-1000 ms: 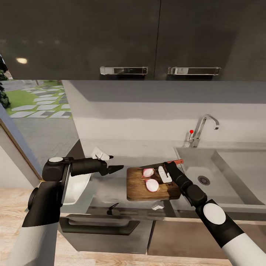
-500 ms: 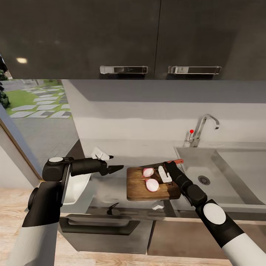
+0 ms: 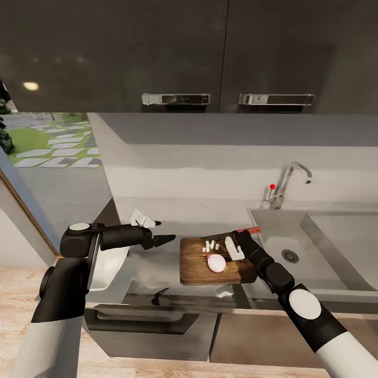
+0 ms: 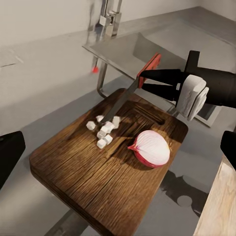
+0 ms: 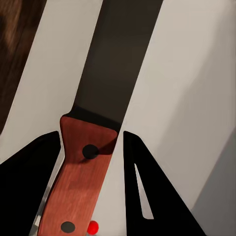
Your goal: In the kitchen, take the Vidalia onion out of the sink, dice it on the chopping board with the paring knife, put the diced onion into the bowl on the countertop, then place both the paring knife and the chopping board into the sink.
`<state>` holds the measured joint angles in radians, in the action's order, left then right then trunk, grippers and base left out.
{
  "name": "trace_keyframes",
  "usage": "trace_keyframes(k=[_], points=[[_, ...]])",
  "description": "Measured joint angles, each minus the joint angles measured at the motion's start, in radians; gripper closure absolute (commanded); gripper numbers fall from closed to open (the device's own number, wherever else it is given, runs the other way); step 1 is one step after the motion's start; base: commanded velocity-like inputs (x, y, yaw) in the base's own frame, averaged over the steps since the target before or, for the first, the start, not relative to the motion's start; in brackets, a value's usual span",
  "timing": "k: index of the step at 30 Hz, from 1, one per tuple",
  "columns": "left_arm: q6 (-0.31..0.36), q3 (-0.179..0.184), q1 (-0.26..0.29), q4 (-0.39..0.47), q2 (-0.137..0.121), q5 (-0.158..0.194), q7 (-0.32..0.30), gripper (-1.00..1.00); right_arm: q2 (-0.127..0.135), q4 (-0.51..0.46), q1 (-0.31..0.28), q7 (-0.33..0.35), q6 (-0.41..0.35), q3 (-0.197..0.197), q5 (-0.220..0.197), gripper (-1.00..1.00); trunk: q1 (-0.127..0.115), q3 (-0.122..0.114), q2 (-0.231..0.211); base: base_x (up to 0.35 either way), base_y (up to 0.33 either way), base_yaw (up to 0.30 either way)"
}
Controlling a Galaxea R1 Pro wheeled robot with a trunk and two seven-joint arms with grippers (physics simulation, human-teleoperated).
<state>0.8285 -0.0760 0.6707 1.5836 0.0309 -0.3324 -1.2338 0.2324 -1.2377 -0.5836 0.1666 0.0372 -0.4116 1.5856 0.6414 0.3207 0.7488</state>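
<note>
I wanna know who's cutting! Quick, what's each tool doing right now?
Left tool: empty, hanging beside the chopping board; open or closed cannot be told.
Right tool: closed on the paring knife.

Dark wall cabinets (image 3: pixel 173 52) w/ two chrome handles (image 3: pixel 176 100) hang over a pale grey backsplash (image 3: pixel 210 157), dark base drawers (image 3: pixel 152 328) sit below on a light wood floor (image 3: pixel 16 294), and at left a window (image 3: pixel 47 142) shows lawn & stepping stones outside.

One onion half (image 4: pixel 151 148), about eight dice (image 4: pixel 104 129)
</note>
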Motion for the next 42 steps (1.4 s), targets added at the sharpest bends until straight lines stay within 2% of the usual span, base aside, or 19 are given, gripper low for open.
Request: trace_keyframes(k=[17, 21, 24, 42], points=[[0.000, 0.000, 0.000, 0.000, -0.001, 0.000, 0.000, -1.00, 0.000, 0.000, 0.000, 0.000, 0.000, 0.000, 0.000, 1.00, 0.000, 0.000, 0.000, 0.000, 0.000, 0.000], [-0.008, -0.008, 0.000, 0.000, -0.024, 0.000, -0.002, -1.00, 0.000, 0.000, 0.000, 0.000, 0.000, 0.000, 0.000, 1.00, 0.000, 0.000, 0.000, -0.060, 0.000, 0.000], [-0.008, -0.009, 0.000, 0.000, -0.027, 0.000, -0.004, -1.00, 0.000, 0.000, 0.000, 0.000, 0.000, 0.000, 0.000, 1.00, 0.001, 0.000, 0.000, -0.260, 0.000, 0.000], [-0.006, -0.009, 0.000, -0.001, -0.028, 0.000, -0.004, -1.00, 0.000, 0.000, 0.001, 0.000, 0.000, 0.000, 0.000, 1.00, 0.000, 0.000, 0.000, -0.060, -0.021, 0.000]])
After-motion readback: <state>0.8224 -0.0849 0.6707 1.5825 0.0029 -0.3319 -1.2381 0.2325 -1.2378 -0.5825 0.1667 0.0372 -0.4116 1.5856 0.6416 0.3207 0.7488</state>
